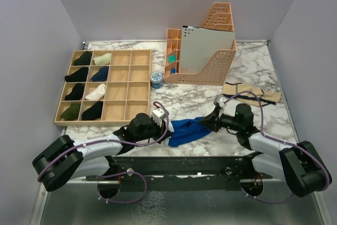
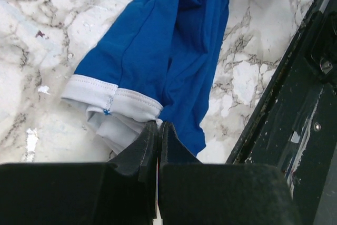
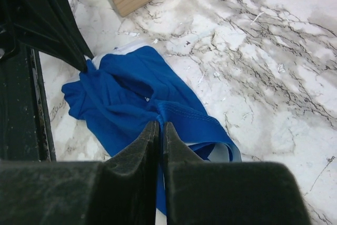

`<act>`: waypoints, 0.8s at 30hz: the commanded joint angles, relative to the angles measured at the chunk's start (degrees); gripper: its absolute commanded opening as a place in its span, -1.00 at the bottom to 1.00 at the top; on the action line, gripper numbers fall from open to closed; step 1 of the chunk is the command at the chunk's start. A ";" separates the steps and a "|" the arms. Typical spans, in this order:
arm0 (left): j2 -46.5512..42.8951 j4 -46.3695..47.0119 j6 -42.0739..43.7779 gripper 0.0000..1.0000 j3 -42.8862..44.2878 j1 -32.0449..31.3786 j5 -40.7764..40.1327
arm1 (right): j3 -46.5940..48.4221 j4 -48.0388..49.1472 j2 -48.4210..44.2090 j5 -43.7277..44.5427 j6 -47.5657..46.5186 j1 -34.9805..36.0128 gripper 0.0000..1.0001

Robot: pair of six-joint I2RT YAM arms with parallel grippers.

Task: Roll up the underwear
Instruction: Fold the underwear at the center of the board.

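The blue underwear [image 1: 188, 130], with a pale waistband, lies crumpled on the marble table near the front edge, stretched between both grippers. My left gripper [image 1: 168, 138] is shut on its left end; in the left wrist view the jaws [image 2: 158, 126] pinch the fabric just below the white waistband [image 2: 113, 96]. My right gripper [image 1: 208, 123] is shut on the right end, with a blue hem [image 3: 195, 122] running in between the closed fingers [image 3: 160, 126]. The right wrist view also shows the left gripper [image 3: 87, 66] pinching the far side of the underwear [image 3: 121, 93].
A wooden compartment tray [image 1: 105, 121] with several rolled garments stands at the left. An orange file holder [image 1: 210, 75] stands at the back, with a small blue-and-white can [image 1: 156, 79] beside it. A beige garment [image 1: 253, 93] lies at the right. A black rail [image 2: 295, 104] runs along the near edge.
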 commanded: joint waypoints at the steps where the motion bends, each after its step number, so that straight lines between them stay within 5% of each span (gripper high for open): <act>1: -0.49 0.68 -2.60 -1.00 -2.26 -1.11 -0.40 | 1.33 -3.13 -3.47 2.82 0.32 0.33 -0.73; 3: -0.66 0.43 -4.23 -1.00 -2.61 -1.40 -1.76 | 1.81 -6.23 -8.17 6.17 3.24 0.33 -0.50; 5: -1.20 0.07 -5.09 -1.00 -2.53 -1.66 -2.05 | 2.52 -9.98 -12.87 10.99 6.03 0.33 -0.03; 10: -1.60 -0.64 -4.04 -0.99 -2.18 -2.08 -1.60 | 5.87 -19.93 -22.58 23.93 13.26 0.33 0.21; 14: -2.53 -0.65 -3.33 -0.98 -1.91 -2.54 -0.60 | 11.24 -30.24 -25.05 30.99 26.23 0.33 0.23; 20: -4.28 -0.73 -2.07 -1.00 -2.26 -3.57 -1.01 | 17.82 -44.69 -15.60 18.54 39.76 0.33 0.09; 24: -3.39 -0.74 -2.03 -1.00 -2.26 -4.04 -1.38 | 18.08 -41.59 -9.52 4.73 43.72 1.56 -0.10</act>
